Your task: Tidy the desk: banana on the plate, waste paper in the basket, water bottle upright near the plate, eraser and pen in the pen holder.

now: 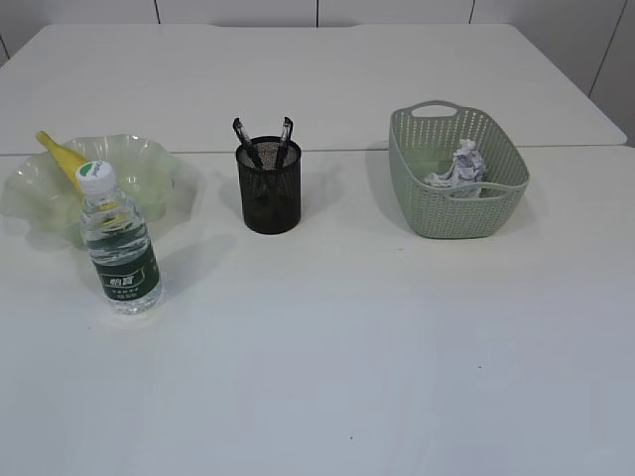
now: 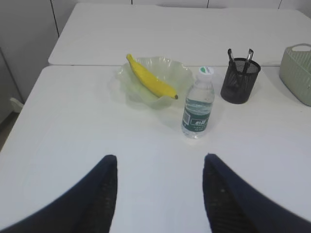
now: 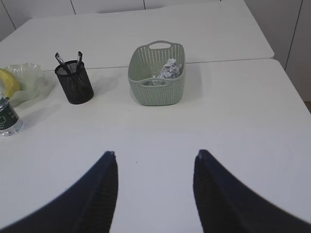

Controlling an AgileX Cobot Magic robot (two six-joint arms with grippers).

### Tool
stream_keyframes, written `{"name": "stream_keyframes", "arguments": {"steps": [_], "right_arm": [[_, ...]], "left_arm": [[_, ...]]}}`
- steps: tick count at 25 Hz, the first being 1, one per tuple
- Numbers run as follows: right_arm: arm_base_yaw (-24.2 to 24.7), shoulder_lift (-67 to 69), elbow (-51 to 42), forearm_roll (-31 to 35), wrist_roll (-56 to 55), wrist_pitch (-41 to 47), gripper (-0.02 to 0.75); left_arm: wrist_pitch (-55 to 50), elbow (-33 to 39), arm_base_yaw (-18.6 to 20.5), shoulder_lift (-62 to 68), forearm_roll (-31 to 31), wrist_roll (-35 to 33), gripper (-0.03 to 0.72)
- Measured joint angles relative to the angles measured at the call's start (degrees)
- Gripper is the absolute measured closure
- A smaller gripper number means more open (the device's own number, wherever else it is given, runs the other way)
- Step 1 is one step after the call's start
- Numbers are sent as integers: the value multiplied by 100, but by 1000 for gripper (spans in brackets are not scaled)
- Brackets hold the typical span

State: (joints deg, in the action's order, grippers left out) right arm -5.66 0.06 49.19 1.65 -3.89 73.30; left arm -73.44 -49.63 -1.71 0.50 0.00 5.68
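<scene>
Banana [image 2: 150, 80]: lying in plate [image 2: 170, 68].
Bottle [image 2: 198, 103]: upright, at plate's 4 o'clock.
Paper [image 1: 457, 165]: inside basket [image 1: 412, 188].
Pens [image 1: 263, 142]: in holder [image 1: 269, 190].
Left claw [image 2: 159, 162]: parted, empty.
Right claw [image 3: 154, 158]: parted, empty.

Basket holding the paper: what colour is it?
Pale sage green basket, woven pattern; clearest in the right wrist view.
</scene>
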Motion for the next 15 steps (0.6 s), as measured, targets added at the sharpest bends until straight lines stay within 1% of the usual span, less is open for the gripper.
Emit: {"name": "stream_keyframes", "arguments": {"steps": [5, 8, 14, 15], "right_arm": [[0, -83, -272, 28, 62, 0, 361], [0, -83, -545, 7, 317, 0, 360], [0, -83, -1331, -2, 586, -95, 360], [0, -83, -1433, -2, 586, -174, 360]], "left_arm": [[0, 580, 0, -3, -81, -4, 284], [0, 926, 0, -3, -81, -41, 272], [195, 1552, 0, -3, -71, -74, 167], [271, 1621, 0, -3, -71, -74, 161]]}}
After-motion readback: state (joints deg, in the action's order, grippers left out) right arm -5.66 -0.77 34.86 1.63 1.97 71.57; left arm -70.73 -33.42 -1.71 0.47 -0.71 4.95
